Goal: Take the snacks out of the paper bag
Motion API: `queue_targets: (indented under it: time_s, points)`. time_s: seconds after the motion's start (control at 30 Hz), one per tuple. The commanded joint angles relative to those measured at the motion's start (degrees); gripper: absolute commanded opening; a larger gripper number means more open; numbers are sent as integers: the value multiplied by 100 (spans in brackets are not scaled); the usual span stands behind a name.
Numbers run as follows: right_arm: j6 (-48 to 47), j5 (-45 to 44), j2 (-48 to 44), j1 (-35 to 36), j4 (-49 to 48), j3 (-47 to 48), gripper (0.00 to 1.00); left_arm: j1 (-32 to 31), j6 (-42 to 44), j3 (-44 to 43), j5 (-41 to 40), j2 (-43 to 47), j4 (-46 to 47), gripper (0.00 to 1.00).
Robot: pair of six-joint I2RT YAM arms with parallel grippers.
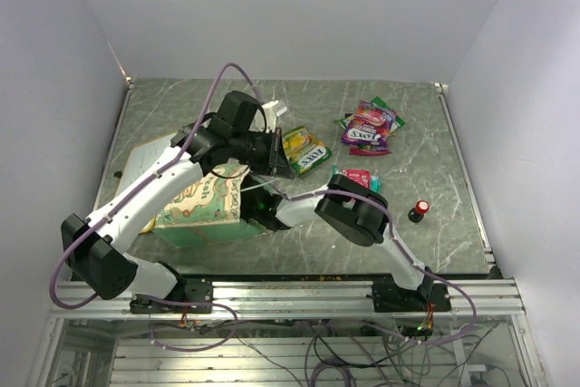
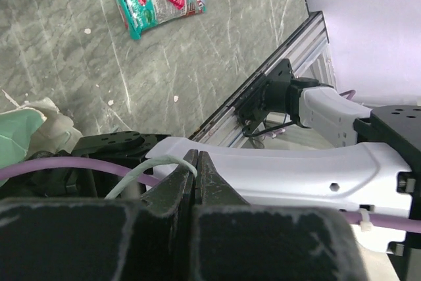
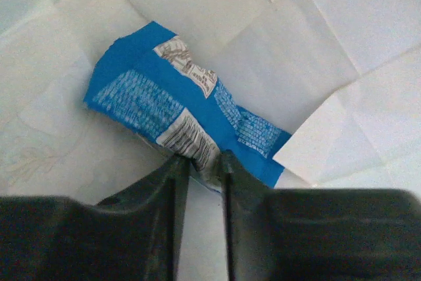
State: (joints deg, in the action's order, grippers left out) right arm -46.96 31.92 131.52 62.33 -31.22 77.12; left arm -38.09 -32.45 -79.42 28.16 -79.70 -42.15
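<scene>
Inside the paper bag (image 3: 309,24), the right gripper (image 3: 204,166) pinches a blue packet (image 3: 145,97) by its edge — the left gripper (image 2: 196,157) (fingers pressed together) nips the bag's string handle (image 2: 133,172).

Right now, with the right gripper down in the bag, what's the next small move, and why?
Probably draw the right gripper straight back out of the bag, bringing the blue packet with it. Its fingers appear closed on the packet's near edge, and the left gripper is shut on the string handle, which should hold the mouth open for the exit.
</scene>
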Motion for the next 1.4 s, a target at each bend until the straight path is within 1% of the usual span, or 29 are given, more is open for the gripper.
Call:
queue_targets:
  time_s: [0.0,0.03,0.07,0.23,0.4,0.57,0.7,0.8,0.93,1.03,1.13,1.2,1.3,1.33,1.37]
  points:
    - [630,-891,-60,-81,-715,-387,15,-67,-218,67,125,204,496,7]
    - [737,-978,-115,-128,-871,-474,10,-65,-257,85,130,216,536,7]
    - [847,-1078,-146,-164,-1005,-543,8,-73,-293,112,143,230,579,7]
    - [1050,-1438,-408,-312,-1292,-873,0,-76,-367,93,40,237,627,7]
    - [1114,-1666,-896,-398,-1378,-1520,0,-76,-318,-27,-473,280,369,7]
    - [1192,-1932,-1521,-405,-1192,-2225,0,-67,-383,105,-1083,453,156,7]
    - [1338,-2075,-2269,-400,-912,-2795,0,-34,-443,168,-1540,593,-22,7]
    - [1461,-2204,-2689,-427,-754,-3226,0,-1,-484,225,-1773,697,-40,7]
    - [1474,-2287,-3240,-472,-428,-3596,0,21,-567,326,-2017,873,-60,7]
    - [1681,-2269,-3690,-537,-346,-3874,0,46,-562,359,-2148,1004,-111,7]
    - [1776,-2232,-4181,-572,-200,-4082,0,49,-527,472,-2040,1133,-33,7]
    - [1839,-2314,-4386,-583,-46,-4139,0,54,-552,678,-1734,1239,277,7]
    - [1691,-2316,-4168,-577,241,-3908,0,47,-758,854,-1128,1231,806,7]
    - [1645,-2236,-4056,-576,390,-3755,0,47,-795,808,-1030,1176,824,7]
    - [1568,-2204,-4030,-585,497,-3666,0,47,-787,708,-1123,1123,774,7]
